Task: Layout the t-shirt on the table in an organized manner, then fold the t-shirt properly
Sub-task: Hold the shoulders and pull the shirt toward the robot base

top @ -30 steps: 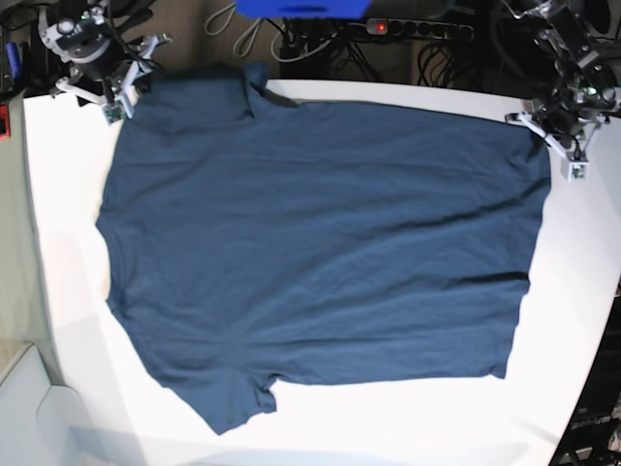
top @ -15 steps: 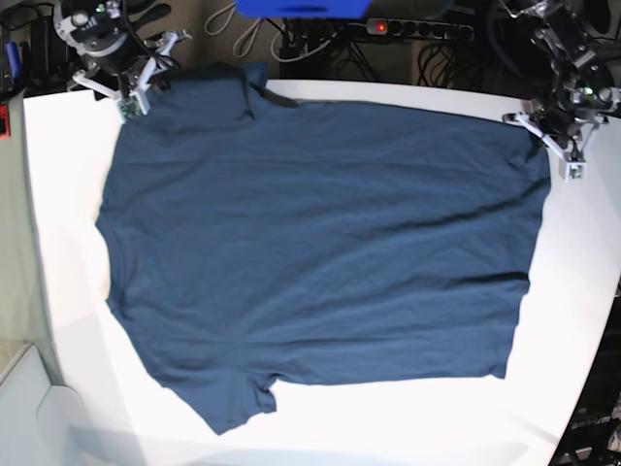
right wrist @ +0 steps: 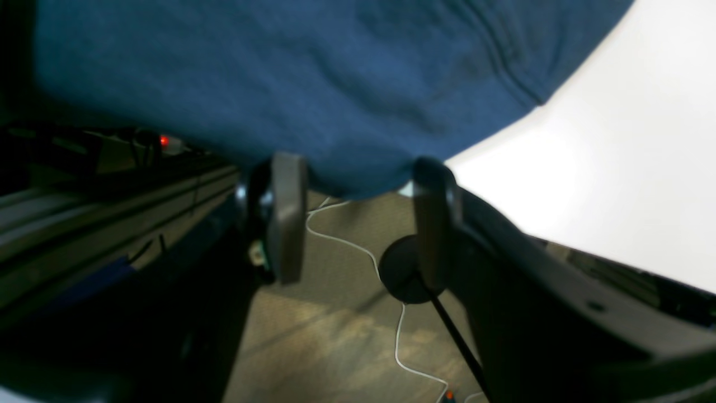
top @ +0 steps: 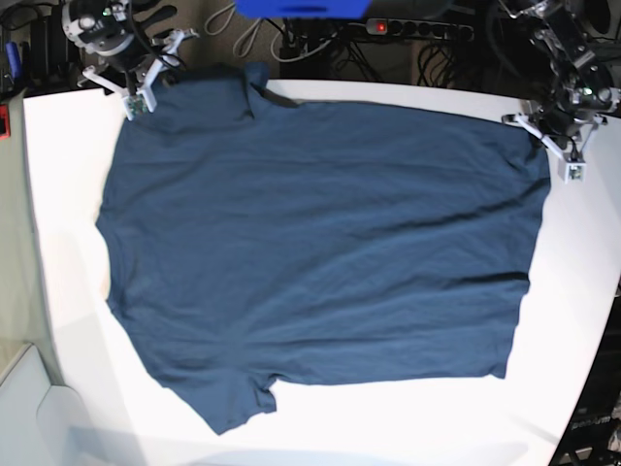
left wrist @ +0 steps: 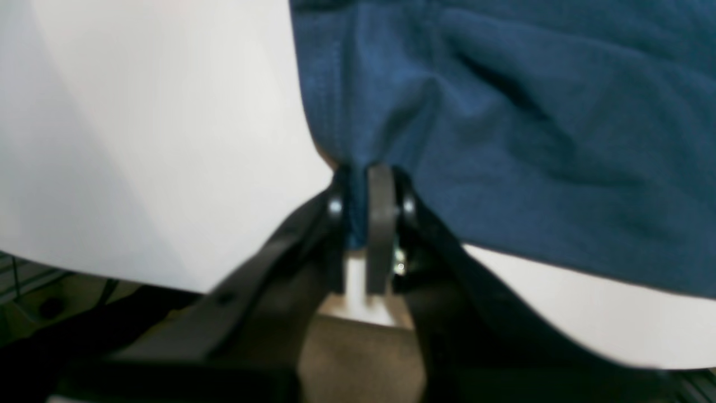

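Blue object [top: 303,8] at top edge of base view, cut off by frame. Black power strip [top: 412,29] just right of it, red light lit. Tangle of dark cables [top: 340,53] below strip. Small red item [top: 3,119] at far left edge. White cable [right wrist: 358,252] trails across brown floor [right wrist: 335,336] in right wrist view.
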Controlling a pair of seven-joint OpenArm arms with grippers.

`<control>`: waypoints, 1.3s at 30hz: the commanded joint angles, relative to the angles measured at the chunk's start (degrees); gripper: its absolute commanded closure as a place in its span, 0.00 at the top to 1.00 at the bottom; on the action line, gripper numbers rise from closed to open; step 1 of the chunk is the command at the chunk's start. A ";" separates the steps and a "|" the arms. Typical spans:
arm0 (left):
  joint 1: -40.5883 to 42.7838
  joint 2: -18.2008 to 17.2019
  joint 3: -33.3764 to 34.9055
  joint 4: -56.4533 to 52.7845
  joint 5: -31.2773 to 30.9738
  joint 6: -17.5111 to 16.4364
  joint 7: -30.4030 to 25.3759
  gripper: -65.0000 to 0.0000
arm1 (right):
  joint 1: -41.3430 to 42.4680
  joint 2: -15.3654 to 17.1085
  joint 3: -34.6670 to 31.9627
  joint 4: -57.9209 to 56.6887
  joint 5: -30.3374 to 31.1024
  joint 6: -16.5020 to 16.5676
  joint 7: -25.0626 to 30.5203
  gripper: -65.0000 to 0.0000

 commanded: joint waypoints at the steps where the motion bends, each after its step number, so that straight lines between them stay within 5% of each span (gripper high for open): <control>1: 0.43 0.20 0.10 -0.33 0.97 -0.48 2.45 0.06 | -0.24 0.20 0.14 0.61 0.57 -0.01 0.76 0.47; 9: 0.60 0.12 -0.07 -0.51 0.97 -0.48 2.45 0.06 | 2.13 0.64 0.40 -5.28 0.39 -0.01 1.11 0.43; 15: 1.31 0.03 -0.07 -0.42 0.97 -0.48 2.19 0.06 | 2.84 1.61 0.40 -5.72 0.48 -0.01 1.02 0.20; 18: 1.31 0.12 0.02 0.02 0.97 -0.48 2.36 0.06 | 2.93 1.61 0.40 -5.37 0.39 -0.01 1.11 0.00; 39: 1.83 0.73 0.28 14.79 0.88 -0.48 6.49 0.06 | 1.17 2.05 0.31 6.77 0.39 -0.01 0.76 0.00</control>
